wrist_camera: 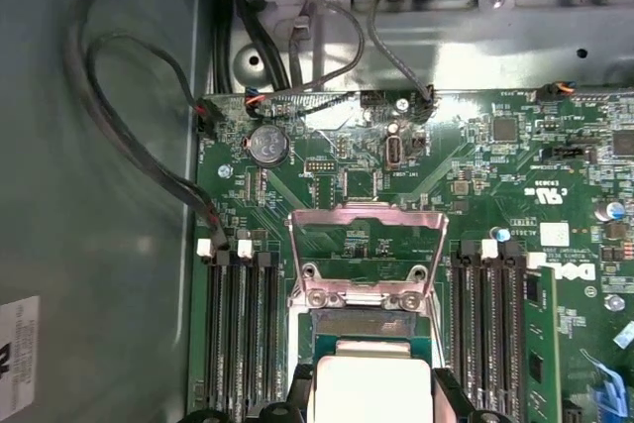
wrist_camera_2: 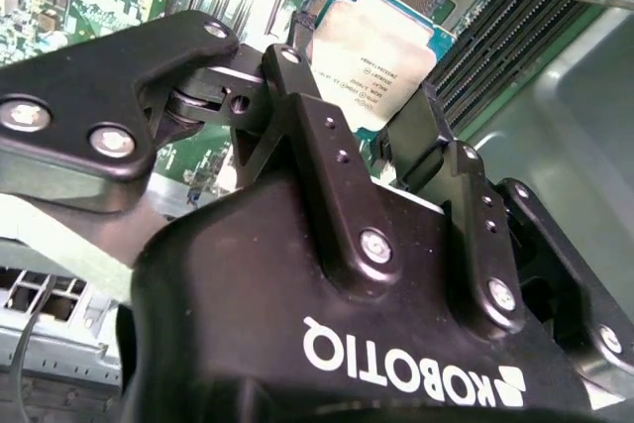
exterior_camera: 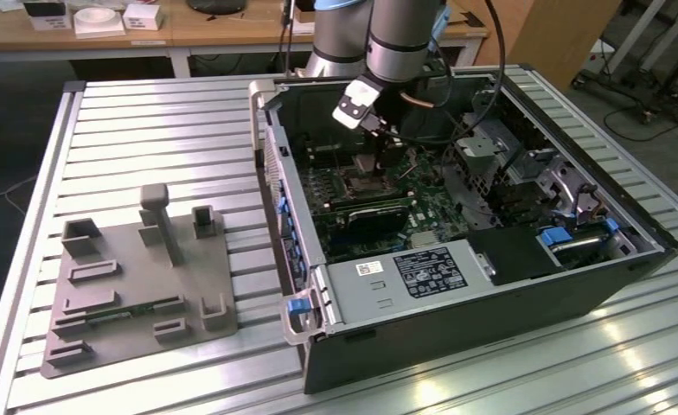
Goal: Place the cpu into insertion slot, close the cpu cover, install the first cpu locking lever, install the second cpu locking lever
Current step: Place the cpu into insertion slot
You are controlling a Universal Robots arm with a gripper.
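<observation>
pinched by two edges in the gripper (wrist_camera_2: 362, 86), cpu (wrist_camera_2: 381, 42) held flat and near above the slot (wrist_camera: 371, 324), seemingly to go down square; beyond, cover (wrist_camera: 367, 215) tipped up open, leaving the socket free.

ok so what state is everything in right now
chip: gripped, held near the socket, not seated
gripper: shut on the chip
socket: uncovered, contacts showing
socket cover: flipped up, open
computer case: side open, insides exposed
</observation>
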